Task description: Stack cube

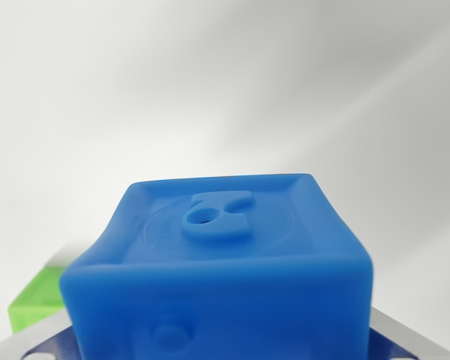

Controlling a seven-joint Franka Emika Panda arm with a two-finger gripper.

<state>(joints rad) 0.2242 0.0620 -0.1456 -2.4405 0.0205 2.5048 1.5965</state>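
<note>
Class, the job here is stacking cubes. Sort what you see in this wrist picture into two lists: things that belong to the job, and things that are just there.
Belongs to the job:
- blue cube, close to the camera
- green cube, at the wrist view's left, partly hidden

Just there:
- white surface
- grey metal part under the blue cube, possibly the pincer

We see a smooth, pale white tabletop (210,82) filling the upper part of the wrist view, blurred and crossed by soft grey shadow bands. At about eight o'clock a bright green block (34,300) appears to lie on it, only partly in view; we cannot tell its full shape.
</note>
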